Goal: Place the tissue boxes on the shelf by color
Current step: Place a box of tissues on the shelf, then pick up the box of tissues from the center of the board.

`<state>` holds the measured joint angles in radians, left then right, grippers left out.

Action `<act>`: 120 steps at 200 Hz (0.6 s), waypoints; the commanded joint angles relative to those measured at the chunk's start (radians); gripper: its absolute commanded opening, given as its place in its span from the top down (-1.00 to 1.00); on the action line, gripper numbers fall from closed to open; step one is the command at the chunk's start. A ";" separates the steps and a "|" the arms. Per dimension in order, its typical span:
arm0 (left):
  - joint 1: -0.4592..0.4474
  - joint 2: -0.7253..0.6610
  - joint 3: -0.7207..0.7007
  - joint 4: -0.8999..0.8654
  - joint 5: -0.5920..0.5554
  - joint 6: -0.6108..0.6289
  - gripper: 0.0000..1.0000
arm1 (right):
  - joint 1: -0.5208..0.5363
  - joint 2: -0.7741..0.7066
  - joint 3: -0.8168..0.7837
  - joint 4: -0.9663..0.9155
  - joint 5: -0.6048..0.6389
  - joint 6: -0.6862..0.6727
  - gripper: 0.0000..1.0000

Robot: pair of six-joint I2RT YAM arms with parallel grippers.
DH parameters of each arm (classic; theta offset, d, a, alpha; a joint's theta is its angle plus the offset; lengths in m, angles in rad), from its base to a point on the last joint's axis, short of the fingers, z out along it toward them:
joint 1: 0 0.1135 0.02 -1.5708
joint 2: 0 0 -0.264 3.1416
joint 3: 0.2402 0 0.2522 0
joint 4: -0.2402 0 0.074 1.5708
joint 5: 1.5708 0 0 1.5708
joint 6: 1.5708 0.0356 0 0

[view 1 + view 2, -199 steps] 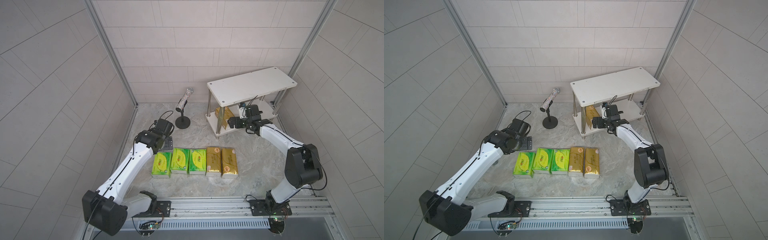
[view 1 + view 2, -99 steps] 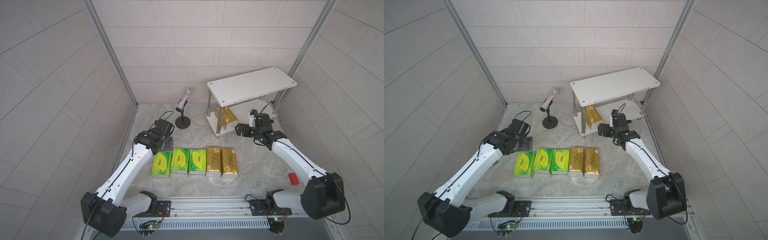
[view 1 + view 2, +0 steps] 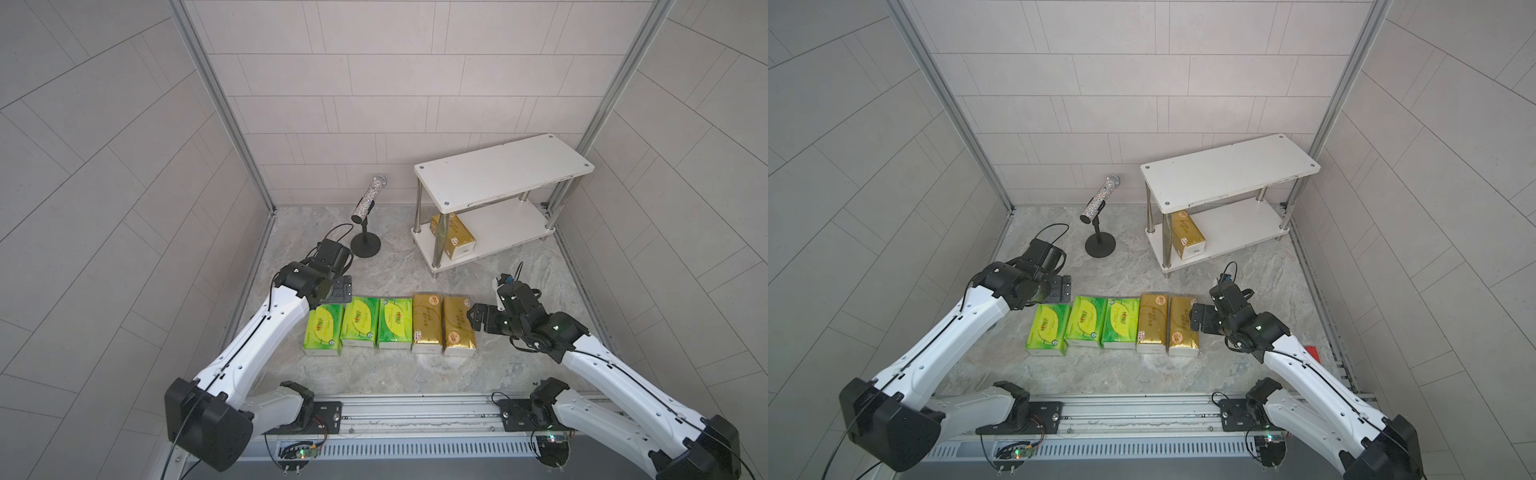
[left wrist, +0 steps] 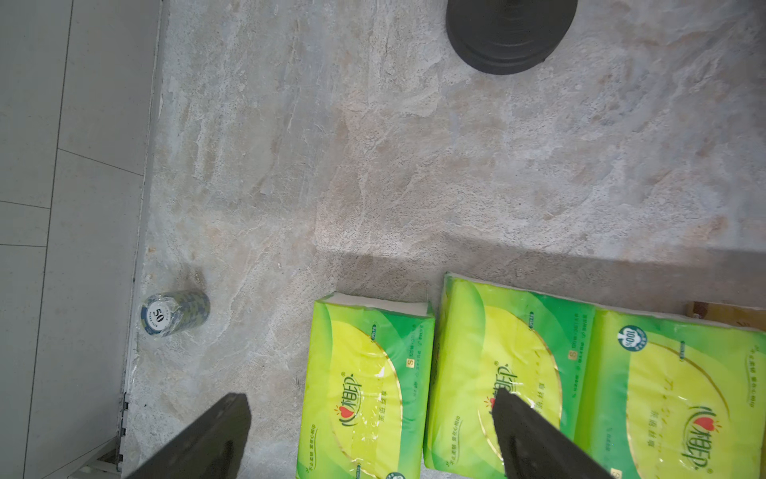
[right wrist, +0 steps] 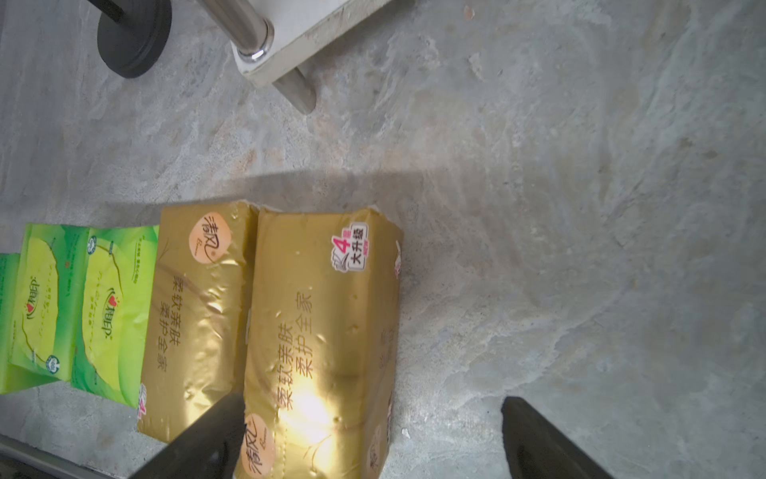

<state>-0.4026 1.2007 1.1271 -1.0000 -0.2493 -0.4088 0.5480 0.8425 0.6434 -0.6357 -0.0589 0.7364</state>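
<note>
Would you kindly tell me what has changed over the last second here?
The right gripper has drawn back from the shelf's lower board, leaving a gold pack there, and now hangs open over the rightmost gold pack of the floor row. The left gripper, open, and the five floor packs stayed put.

On the grey marble-patterned floor (image 3: 374, 374) a row lies side by side: three bright green tissue packs (image 3: 359, 322) toward 9 o'clock, two shiny gold tissue packs (image 3: 442, 324) toward 3 o'clock. At 1 o'clock stands the white two-tier shelf with chrome legs (image 3: 503, 166); one more gold pack (image 3: 455, 237) lies on its lower board. A black-based stand with a glittery cylinder (image 3: 365, 243) is at 11 o'clock.
</note>
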 commanded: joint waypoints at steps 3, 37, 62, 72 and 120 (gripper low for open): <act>-0.010 0.004 -0.021 0.008 0.002 0.015 -1.00 | 0.090 -0.035 -0.014 -0.031 0.095 0.092 -0.99; -0.017 0.008 -0.034 0.024 0.011 0.014 -1.00 | 0.166 -0.006 -0.045 -0.008 0.120 0.116 -0.99; -0.021 0.015 -0.033 0.030 0.013 0.013 -1.00 | 0.226 0.042 -0.037 0.015 0.151 0.135 -0.99; -0.024 0.018 -0.030 0.030 0.013 0.012 -1.00 | 0.244 0.058 -0.036 0.030 0.159 0.143 -0.99; -0.029 0.026 -0.032 0.032 0.007 0.018 -1.00 | 0.286 0.132 -0.058 0.123 0.169 0.183 -0.99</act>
<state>-0.4244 1.2217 1.1027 -0.9695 -0.2317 -0.4023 0.8204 0.9485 0.6014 -0.5701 0.0734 0.8841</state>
